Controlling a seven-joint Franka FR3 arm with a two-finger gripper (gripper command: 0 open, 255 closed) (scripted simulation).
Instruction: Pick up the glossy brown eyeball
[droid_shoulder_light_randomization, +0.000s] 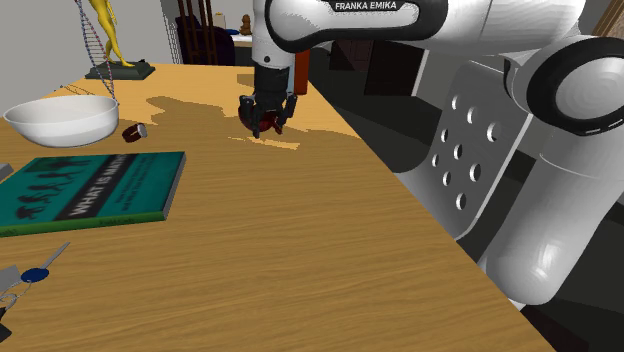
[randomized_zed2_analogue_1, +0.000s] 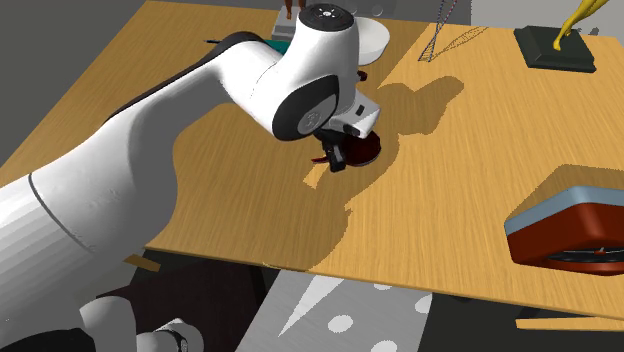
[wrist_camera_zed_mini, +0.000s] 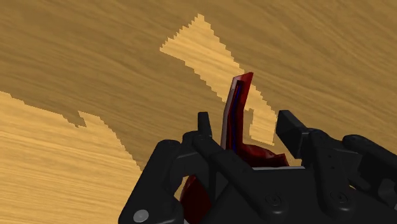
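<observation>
Gripper: the gripper (wrist_camera_zed_mini: 247, 124) is low over the table (droid_shoulder_light_randomization: 300, 260). Its fingers (wrist_camera_zed_mini: 291, 130) stand apart, one on either side of the eyeball.
Eyeball: the eyeball (wrist_camera_zed_mini: 236, 108) is dark red and glossy and sits deep in the gap, close to the palm. A thin edge of it stands up between the fingers, and in the wrist view neither finger touches that edge. I cannot tell whether it rests on the wood or hangs just off it.
Step, as I judge it: closing for the grasp; nothing is clamped yet.
Risk, off-centre: the raised edge lies nearer one finger than the other. That finger would probably meet it first and shove it sideways before the other arrives.
Risk, slip: on a glossy, curved surface the closing pads may squeeze the eyeball out of the gap instead of pinning it.
Risk, table edge: in the shoulder view the edge runs near the gripper's 3 o'clock, so an eyeball that pops free that way could roll over it.
Risk, depth: with the eyeball this far up the gap, any further descent could press the fingertips into the table.
Neighbours: in the shoulder view a small brown jar (droid_shoulder_light_randomization: 135, 131) and a white bowl (droid_shoulder_light_randomization: 60, 120) lie at 9 o'clock and a book (droid_shoulder_light_randomization: 90, 188) at 8 o'clock. All are well apart from the gripper, so a collision is unlikely.
</observation>
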